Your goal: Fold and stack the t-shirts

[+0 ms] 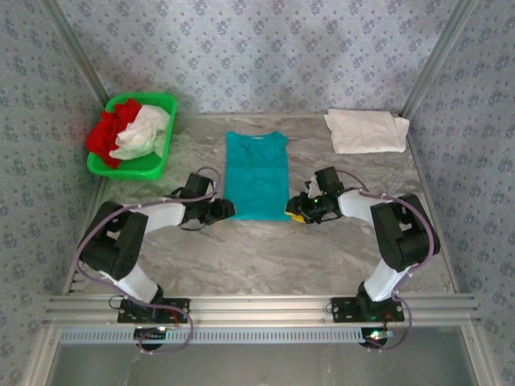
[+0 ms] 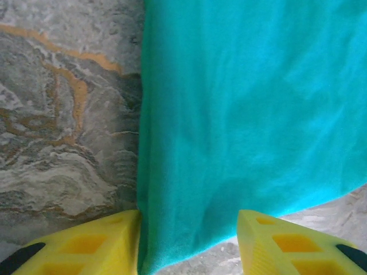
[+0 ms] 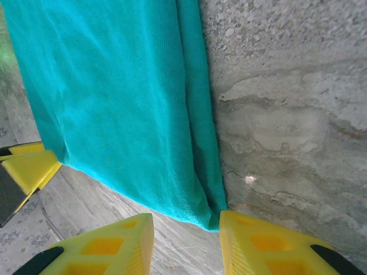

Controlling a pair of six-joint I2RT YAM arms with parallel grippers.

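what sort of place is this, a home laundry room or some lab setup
Probably a staged robot test cell: patterned panels wall in a marble-look table, aluminium rails carry the left arm and right arm, a teal t-shirt laid out.

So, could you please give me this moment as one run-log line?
step: fold teal shirt | left claw: open at near-left hem corner | right claw: open at near-right hem corner | folded white shirt: far right

teal t-shirt [image 1: 255, 175]: folded narrow, centre | white t-shirt [image 1: 366, 131]: folded, far right | red t-shirt [image 1: 105, 134]: crumpled, far left
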